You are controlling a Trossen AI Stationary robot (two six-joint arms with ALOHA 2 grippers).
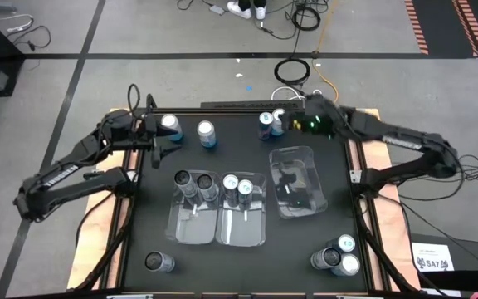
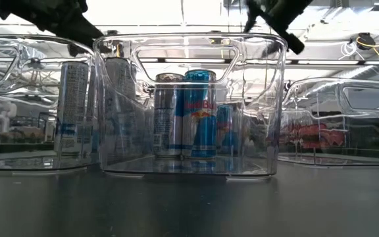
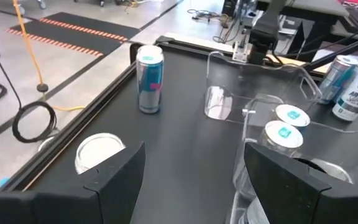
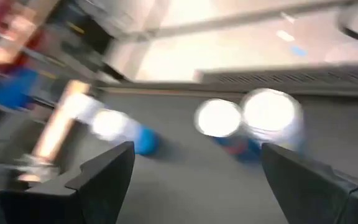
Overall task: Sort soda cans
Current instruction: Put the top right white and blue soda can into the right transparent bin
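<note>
Cans [image 1: 237, 191] stand inside two clear bins [image 1: 219, 224] at the tabletop [image 1: 247, 266] centre; others lie around them. Beyond the bins, left tool [image 1: 161, 143] beside one can, right tool [image 1: 293, 116] beside two, both gaping, empty.

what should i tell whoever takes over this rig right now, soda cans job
Left gripper: fingers open, empty, at the far left by a silver-topped can.
Right gripper: fingers open, empty, by two blue cans at the far edge.
Done: two dark grey cans in the left clear plastic bin, two blue-and-white cans in the middle clear bin.
Left: the right clear bin holds no cans; four cans far, one dark can near left, three cans near right.
</note>
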